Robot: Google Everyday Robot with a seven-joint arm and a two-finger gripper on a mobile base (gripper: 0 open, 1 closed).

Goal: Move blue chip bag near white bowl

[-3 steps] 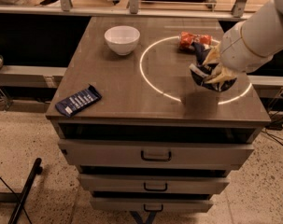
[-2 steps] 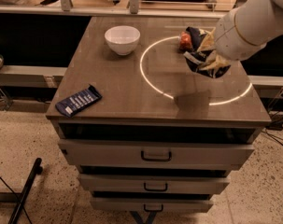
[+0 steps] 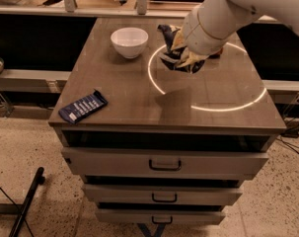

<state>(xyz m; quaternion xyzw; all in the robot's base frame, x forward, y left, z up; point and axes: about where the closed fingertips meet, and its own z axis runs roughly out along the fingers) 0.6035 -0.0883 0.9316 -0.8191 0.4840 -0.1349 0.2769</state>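
Note:
The white bowl [image 3: 130,42] stands at the back left of the wooden table top [image 3: 124,100]. My gripper [image 3: 182,53] is shut on the crumpled blue chip bag [image 3: 169,49] and holds it in the air above the table, a short way to the right of the bowl. The bag hangs between the fingers and the big white arm covers its right side. The bag's shadow falls on the table in front of it.
A flat dark blue packet with white stripes [image 3: 83,105] lies at the table's front left corner. A white light ring [image 3: 203,107] is projected on the top. A bit of the orange-red can [image 3: 216,55] peeks out behind my arm. Drawers [image 3: 165,163] are below.
My gripper has lifted the blue chip bag from the right side of the table and carried it left, toward the white bowl. The bowl and the flat packet have not moved.

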